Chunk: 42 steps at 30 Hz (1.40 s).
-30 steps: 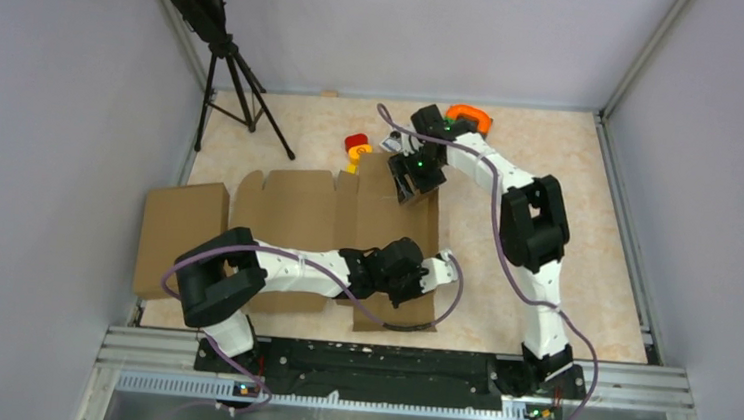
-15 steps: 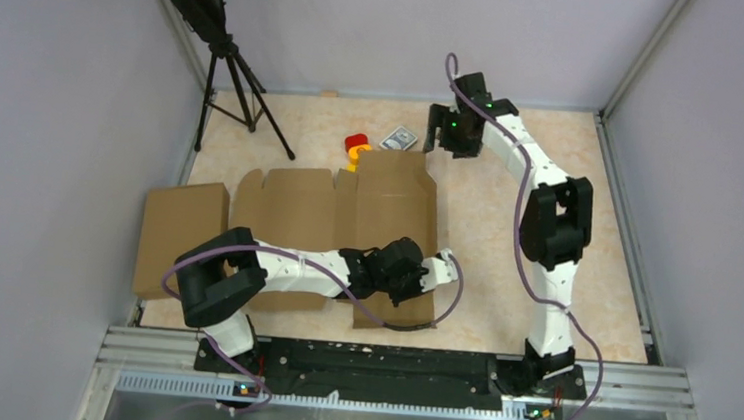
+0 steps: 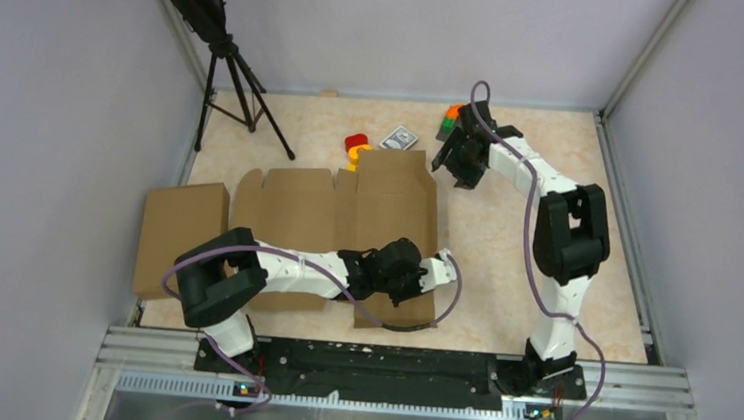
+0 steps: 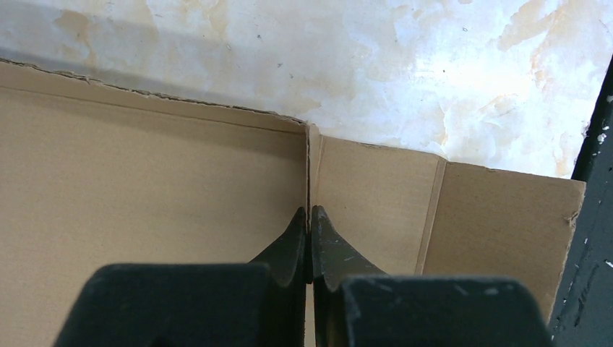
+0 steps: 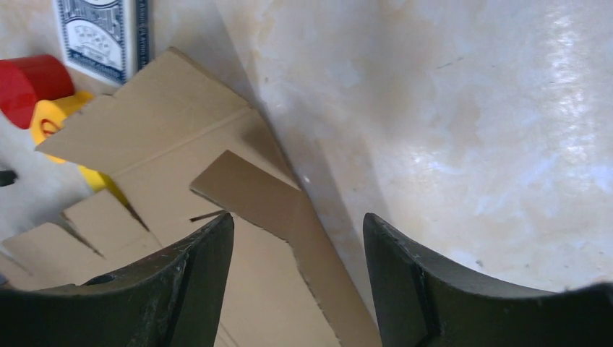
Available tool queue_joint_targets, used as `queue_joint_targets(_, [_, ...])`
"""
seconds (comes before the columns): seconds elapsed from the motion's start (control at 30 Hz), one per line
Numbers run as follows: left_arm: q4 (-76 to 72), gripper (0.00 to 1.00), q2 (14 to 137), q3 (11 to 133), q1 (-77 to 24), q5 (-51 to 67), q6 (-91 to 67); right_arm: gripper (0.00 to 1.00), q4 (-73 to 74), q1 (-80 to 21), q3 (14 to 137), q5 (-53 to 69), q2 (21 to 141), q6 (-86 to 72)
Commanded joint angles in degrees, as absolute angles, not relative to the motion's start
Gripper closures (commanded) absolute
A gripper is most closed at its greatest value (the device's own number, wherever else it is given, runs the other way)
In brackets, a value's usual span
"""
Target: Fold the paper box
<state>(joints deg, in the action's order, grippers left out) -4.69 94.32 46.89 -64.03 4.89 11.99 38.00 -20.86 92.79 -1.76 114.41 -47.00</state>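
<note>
top view: the paper box (image 3: 347, 218) lies flat and unfolded on the worktop (image 3: 504, 271). left jaws rest on its near right panel. right jaws hover just off its far right corner.
left wrist: jaws clenched on the thin upright edge of a cardboard flap.
right wrist: jaws released wide above the corner flap (image 5: 267, 206).
judgement: pin with the left, then slip one right finger under that flap's edge and lift along the crease.

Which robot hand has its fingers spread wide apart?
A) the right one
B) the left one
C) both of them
A: the right gripper shows a wide gap with nothing in it, while the left gripper has its tips shut together on the cardboard.
</note>
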Motion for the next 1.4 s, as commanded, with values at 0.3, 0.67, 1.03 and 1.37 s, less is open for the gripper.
queue_joint_targets(0.3, [-8.2, 1.0, 93.5, 45.9, -64.1, 5.0, 13.1, 0.35, 38.8, -22.9, 95.0, 2.4, 117.3, -42.7])
queue_joint_targets(0.67, [-8.6, 1.0, 93.1, 45.5, -64.1, 5.4, 13.2, 0.31, 39.0, -21.9, 99.8, 1.2, 116.5, -42.2])
queue_joint_targets(1.03, [-9.0, 1.0, 93.1, 45.2, -64.1, 5.5, 13.1, 0.3, 40.7, -19.0, 101.6, -2.2, 118.2, -45.4])
queue_joint_targets(1.37, [-8.7, 1.0, 93.2, 45.3, -64.1, 5.7, 13.2, 0.31, 38.1, -19.9, 97.4, 1.7, 119.4, -43.2])
